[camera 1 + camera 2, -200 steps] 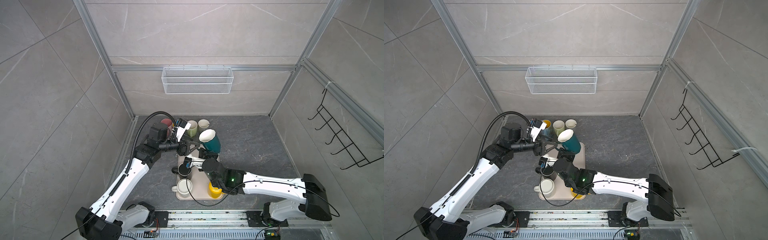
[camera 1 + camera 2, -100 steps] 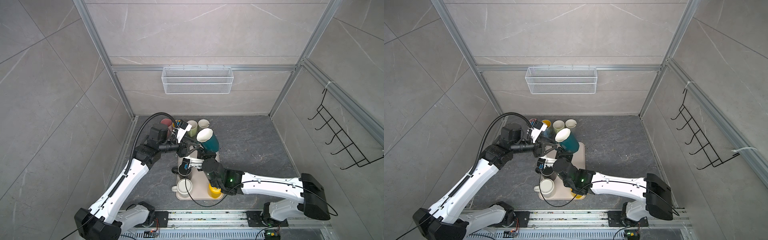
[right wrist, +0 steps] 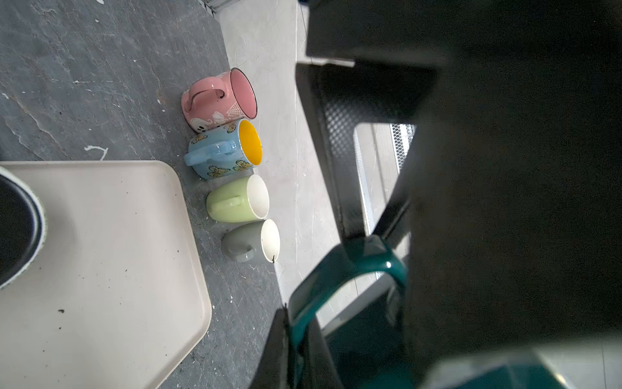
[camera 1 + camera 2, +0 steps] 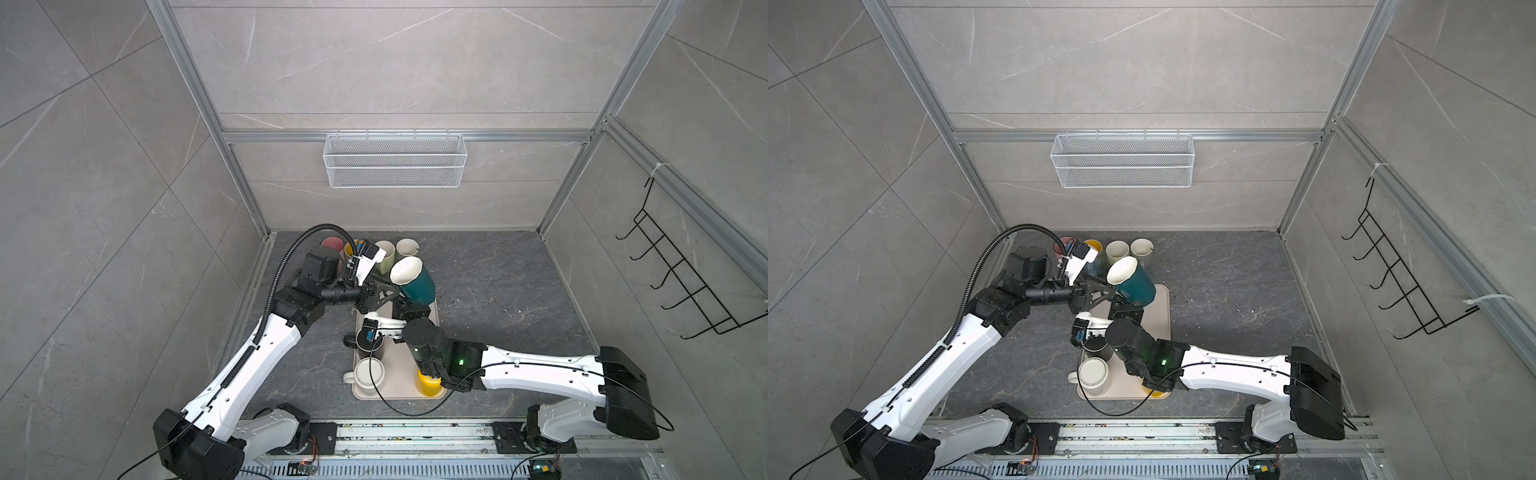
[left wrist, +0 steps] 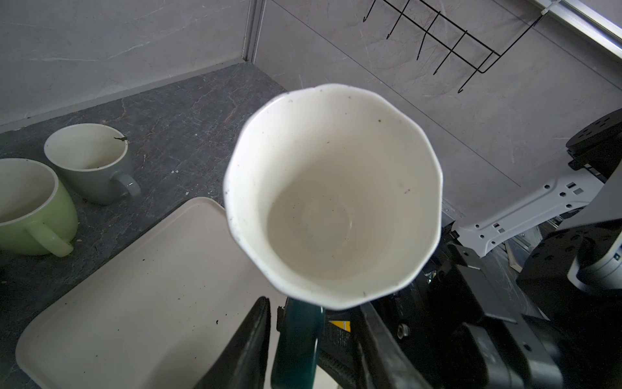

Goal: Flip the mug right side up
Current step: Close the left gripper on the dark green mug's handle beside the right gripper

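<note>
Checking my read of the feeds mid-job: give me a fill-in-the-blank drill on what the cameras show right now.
1. The left gripper has its jaws on either side of the teal mug's ___.
2. The teal mug's inside is ___.
3. Beyond the tray, the row of upright mugs counts ___.
4. In that row, the grey mug stands next to the ___ one.

Missing words: handle; white; four; green.

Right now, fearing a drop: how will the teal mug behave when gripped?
Glossy glaze likely makes the teal mug slippery. It looks rigid ceramic, probably chips if dropped. Tall and tilted, it may swing about its handle.
</note>
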{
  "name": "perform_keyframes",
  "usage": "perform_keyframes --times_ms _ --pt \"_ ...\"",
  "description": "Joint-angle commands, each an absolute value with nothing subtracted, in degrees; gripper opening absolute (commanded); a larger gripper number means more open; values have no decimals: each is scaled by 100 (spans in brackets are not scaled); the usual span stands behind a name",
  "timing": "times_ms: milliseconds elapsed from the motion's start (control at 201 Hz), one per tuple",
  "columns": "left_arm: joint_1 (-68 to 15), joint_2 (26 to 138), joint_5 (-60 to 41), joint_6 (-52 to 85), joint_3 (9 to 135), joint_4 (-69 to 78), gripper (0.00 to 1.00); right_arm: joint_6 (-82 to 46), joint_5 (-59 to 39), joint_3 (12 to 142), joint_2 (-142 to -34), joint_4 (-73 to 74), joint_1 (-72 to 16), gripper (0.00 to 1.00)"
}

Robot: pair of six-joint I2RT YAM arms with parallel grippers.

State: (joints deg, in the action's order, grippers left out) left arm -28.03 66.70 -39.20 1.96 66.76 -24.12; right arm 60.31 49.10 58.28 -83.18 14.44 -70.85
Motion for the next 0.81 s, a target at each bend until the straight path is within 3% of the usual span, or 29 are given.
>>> perform_keyframes --times_ms 0,373,662,802 --pt "-2850 6730 -3926 139 6679 -2619 38 6008 5120 5933 -8223 2598 -7075 0" --pt "-2898 6768 -3955 211 6561 -2624 24 6076 5110 5926 -8234 2804 -7075 0" --pt "-2919 6750 -3965 228 6530 -2564 0 6038 5123 5943 -8318 2817 -7072 0" --pt "-2925 6707 -3904 330 6462 -2431 0 5922 5184 5972 -8382 2762 -7070 0"
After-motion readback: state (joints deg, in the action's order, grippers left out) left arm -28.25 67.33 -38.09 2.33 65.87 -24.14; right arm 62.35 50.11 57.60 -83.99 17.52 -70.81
